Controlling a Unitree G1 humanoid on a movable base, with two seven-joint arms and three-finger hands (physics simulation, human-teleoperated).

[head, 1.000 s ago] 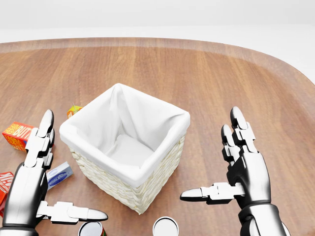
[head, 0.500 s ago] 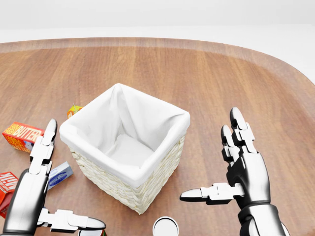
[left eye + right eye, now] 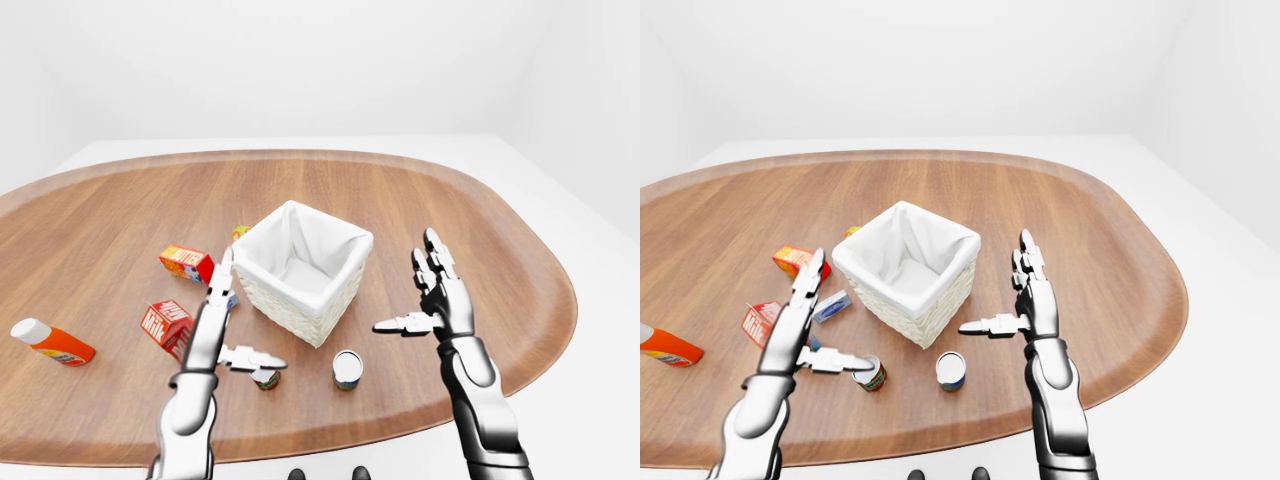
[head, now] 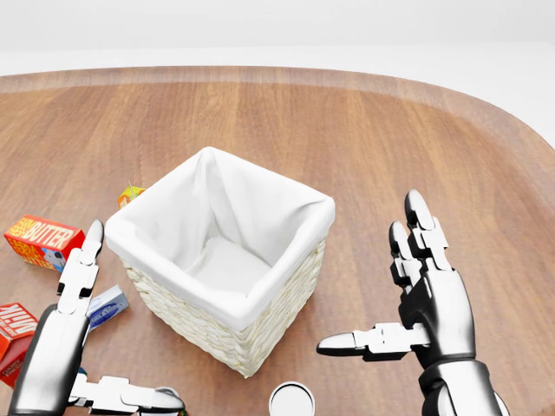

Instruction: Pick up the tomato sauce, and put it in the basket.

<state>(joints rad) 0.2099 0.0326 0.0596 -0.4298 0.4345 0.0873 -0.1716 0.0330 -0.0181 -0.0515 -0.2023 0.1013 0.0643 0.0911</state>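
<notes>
The left hand (image 3: 213, 335) hovered spread wide, thumb over the small red-labelled tin can (image 3: 873, 377) — tomato sauce, I'd judge — at seven o'clock of the white-lined wicker basket (image 3: 290, 305), seemingly lining up a grasp — the right hand (image 3: 441, 300), equally splayed and empty, waited at four o'clock.

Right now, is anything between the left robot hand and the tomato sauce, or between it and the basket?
Yes, a small blue-and-white box. The open left robot hand is right over the tomato sauce, and the box lies between it and the basket.

White-lined basket (image 3: 300, 270) mid-table, two cans below — both hands open-fingered, left hand (image 3: 215, 325) over one.
</notes>
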